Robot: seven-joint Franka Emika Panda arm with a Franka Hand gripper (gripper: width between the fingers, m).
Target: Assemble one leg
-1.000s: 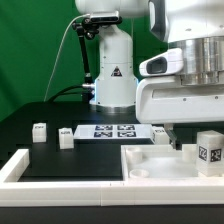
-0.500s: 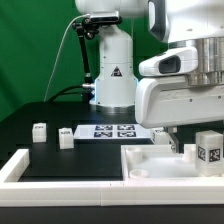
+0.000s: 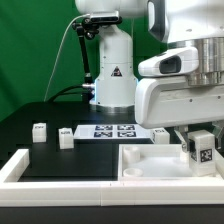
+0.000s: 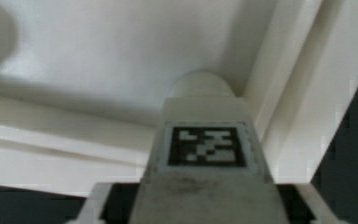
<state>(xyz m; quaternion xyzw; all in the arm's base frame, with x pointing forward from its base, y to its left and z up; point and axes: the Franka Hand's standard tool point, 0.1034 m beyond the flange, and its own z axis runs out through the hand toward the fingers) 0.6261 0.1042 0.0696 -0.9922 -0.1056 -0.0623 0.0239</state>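
My gripper (image 3: 199, 138) is shut on a leg (image 3: 201, 150), a small white post with a black-and-white tag, and holds it over the right part of the large white tray-like part (image 3: 148, 163). In the wrist view the leg (image 4: 206, 120) stands between my fingers (image 4: 115, 205), its tag facing the camera, with the gripper (image 4: 202, 203) closed round its near end. The far tip of the leg lies close to the tray-like part's raised rim (image 4: 282, 60); whether it touches I cannot tell.
Three more legs stand on the black table: two at the exterior view's left (image 3: 40, 132) (image 3: 66, 137) and one behind the tray-like part (image 3: 161, 133). The marker board (image 3: 110, 131) lies between them. A white raised border (image 3: 18, 166) runs along the front left.
The gripper has turned in place, and the leg is still at the exterior view's right, over the tray-like part.
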